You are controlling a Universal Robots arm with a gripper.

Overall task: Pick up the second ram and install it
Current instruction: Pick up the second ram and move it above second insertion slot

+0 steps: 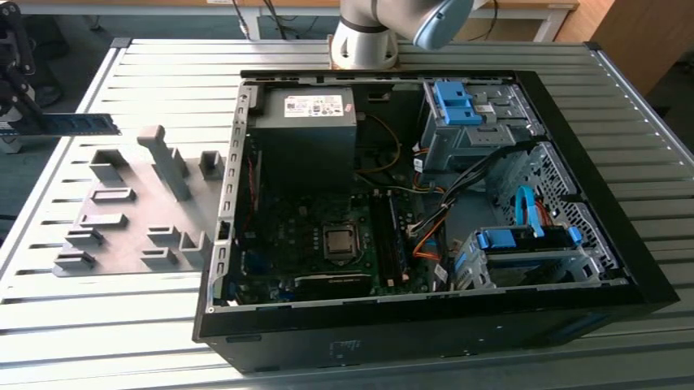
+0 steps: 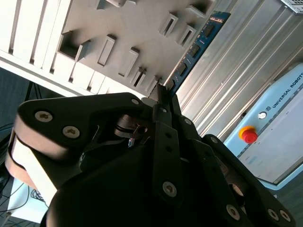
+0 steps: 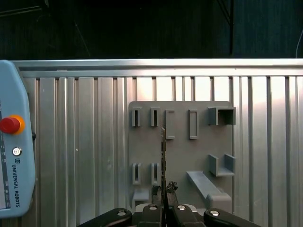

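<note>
The second ram (image 1: 78,123), a thin blue-green board with black chips, hangs level in the air at the exterior view's far left, above the far corner of the grey holder plate (image 1: 130,215). My gripper (image 1: 24,116) is shut on one end of it. In the second wrist view the ram (image 2: 196,47) sticks out past the fingertips, with the gripper (image 2: 161,94) clamped on it. In the first wrist view the ram (image 3: 163,151) is seen edge-on over the holder plate (image 3: 199,156), rising from the gripper (image 3: 164,190).
An open computer case (image 1: 434,333) lies on the slatted metal table (image 1: 109,341), with the motherboard's memory slots (image 1: 388,236), a power supply (image 1: 304,122) and blue drive cages (image 1: 456,101) inside. The arm's base (image 1: 363,41) stands behind it. A teach pendant (image 3: 14,156) lies beside the plate.
</note>
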